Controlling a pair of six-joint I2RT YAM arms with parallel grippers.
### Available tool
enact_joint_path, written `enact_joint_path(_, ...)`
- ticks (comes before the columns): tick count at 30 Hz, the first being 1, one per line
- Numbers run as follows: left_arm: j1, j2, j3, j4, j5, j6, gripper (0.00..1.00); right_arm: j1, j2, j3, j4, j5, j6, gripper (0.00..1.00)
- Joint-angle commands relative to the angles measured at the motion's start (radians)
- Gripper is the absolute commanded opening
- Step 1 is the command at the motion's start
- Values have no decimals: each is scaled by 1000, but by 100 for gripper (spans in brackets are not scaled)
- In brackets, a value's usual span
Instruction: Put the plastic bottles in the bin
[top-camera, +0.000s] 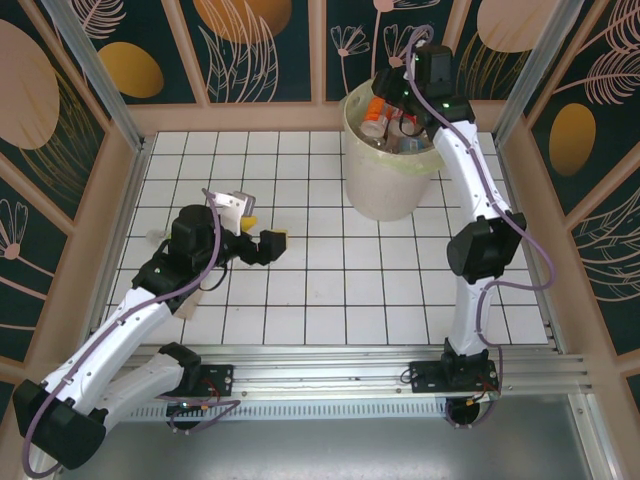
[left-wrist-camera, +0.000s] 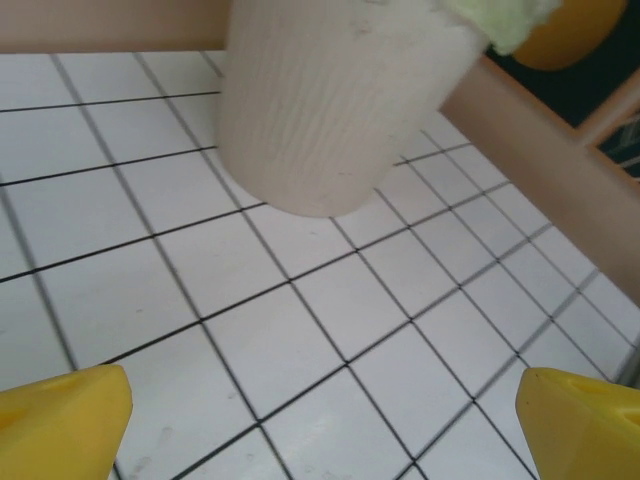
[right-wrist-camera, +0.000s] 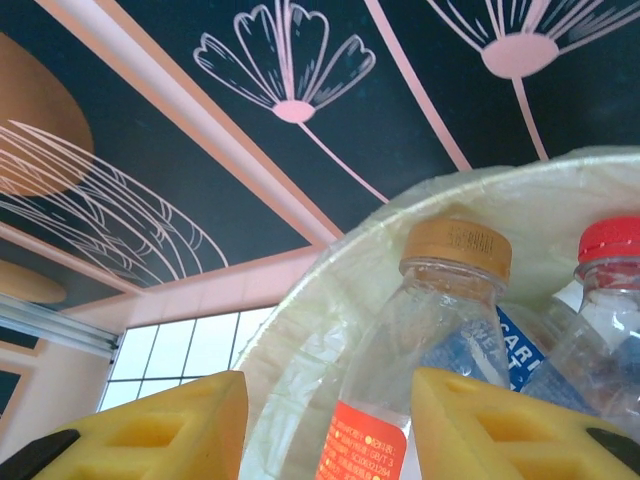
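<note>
1. Right gripper (right-wrist-camera: 330, 410): the jaws are partly open. A clear bottle with an orange label and tan cap (right-wrist-camera: 425, 330) stands upright between the yellow fingers (right-wrist-camera: 160, 430). A gap shows between this bottle and one finger. It cannot be told whether the other finger touches it, so no firm grip is confirmed.
2. In the overhead view the right gripper (top-camera: 400, 95) hangs over the mouth of the bin (top-camera: 385, 185), pointing mostly sideways and tilted slightly down.
3. Just beside the tan-capped bottle, inside the bin, are a red-capped bottle (right-wrist-camera: 610, 300) and a blue-labelled one (right-wrist-camera: 520, 345). The overhead view shows several plastic bottles (top-camera: 378, 115) piled inside.
4. The bin's yellowish-green liner (right-wrist-camera: 320, 300) is folded over the rim.
5. The bin stands at the far edge of the tabletop (top-camera: 300, 300), right of centre.
6. Left gripper (left-wrist-camera: 320, 420): the jaws are spread wide with nothing between them, only bare white tiles.
7. In the overhead view the left gripper (top-camera: 266, 228) is raised well above the left-centre of the tabletop, well apart from the bin and aimed toward its wall (left-wrist-camera: 320, 110).
</note>
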Motion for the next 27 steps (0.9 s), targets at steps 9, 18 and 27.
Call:
enact_joint_path(9, -5, 37, 68, -153, -580, -162, 99, 48, -369, -400, 195, -46, -150, 56)
enact_joint_path(18, 129, 216, 109, -177, -645, -295, 99, 191, -695, -828, 316, -63, -187, 69)
enact_joint_path(27, 246, 397, 163, -266, -782, -436, 99, 289, -925, -1153, 412, -175, -125, 80)
